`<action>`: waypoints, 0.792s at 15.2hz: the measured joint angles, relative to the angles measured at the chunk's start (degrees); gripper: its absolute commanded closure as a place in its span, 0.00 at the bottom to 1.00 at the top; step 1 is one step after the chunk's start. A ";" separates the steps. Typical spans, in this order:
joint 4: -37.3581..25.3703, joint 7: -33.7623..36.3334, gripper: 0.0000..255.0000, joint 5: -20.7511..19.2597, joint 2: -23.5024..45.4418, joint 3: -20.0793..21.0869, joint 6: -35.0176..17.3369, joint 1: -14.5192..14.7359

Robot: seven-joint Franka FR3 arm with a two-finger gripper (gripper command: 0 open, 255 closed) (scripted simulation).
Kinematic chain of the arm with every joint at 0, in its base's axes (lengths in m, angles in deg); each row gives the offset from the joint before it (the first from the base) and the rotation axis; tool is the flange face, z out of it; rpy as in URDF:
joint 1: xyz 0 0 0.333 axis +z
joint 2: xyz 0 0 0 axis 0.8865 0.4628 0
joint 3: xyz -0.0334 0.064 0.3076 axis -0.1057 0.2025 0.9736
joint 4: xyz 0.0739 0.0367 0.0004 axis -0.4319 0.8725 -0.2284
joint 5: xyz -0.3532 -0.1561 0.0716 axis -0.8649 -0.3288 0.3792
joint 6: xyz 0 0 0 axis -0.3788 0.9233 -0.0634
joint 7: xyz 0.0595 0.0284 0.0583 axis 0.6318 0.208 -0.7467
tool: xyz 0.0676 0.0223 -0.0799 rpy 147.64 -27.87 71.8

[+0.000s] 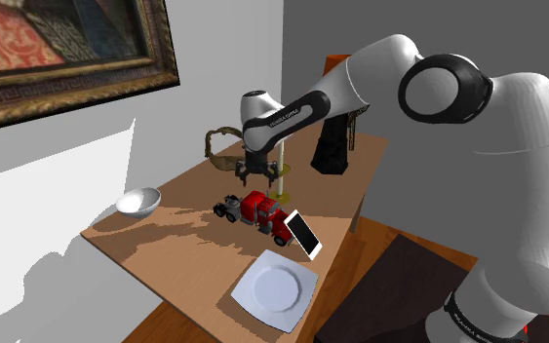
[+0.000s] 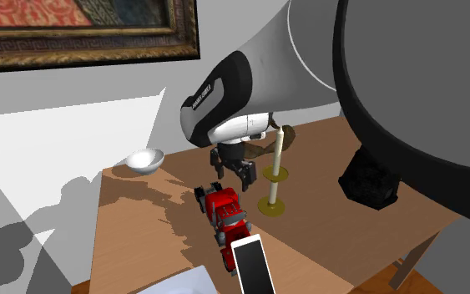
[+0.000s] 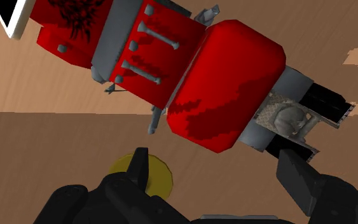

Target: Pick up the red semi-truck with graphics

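Observation:
The red semi-truck [image 1: 254,209] lies on the wooden table [image 1: 165,248], its dark rear end toward the bowl. The second exterior view shows the truck [image 2: 224,213] as a red cab with grey and black parts. From the wrist, the truck [image 3: 196,83] has a red cab with dark graphics on its roof and grey exhaust pipes. My black gripper [image 1: 249,176] hangs a little above the truck's rear half, open, touching nothing. Its fingers [image 3: 139,167] stand apart beside the cab. The gripper [image 2: 234,170] is just above the truck.
A white phone [image 1: 303,234] leans at the truck's front. A white square plate [image 1: 275,287] lies near the table's front edge, and a white bowl [image 1: 137,202] toward the wall. A candlestick [image 2: 275,171] stands close beside the gripper. A black object [image 1: 333,146] stands at the far end.

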 measured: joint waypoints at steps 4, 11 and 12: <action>0.85 0.53 0.00 -0.50 1.58 -0.31 -2.41 0.21; 0.79 0.63 1.00 -0.67 2.20 -0.45 -3.04 0.26; 0.81 0.63 1.00 -0.67 2.19 -0.46 -3.07 0.25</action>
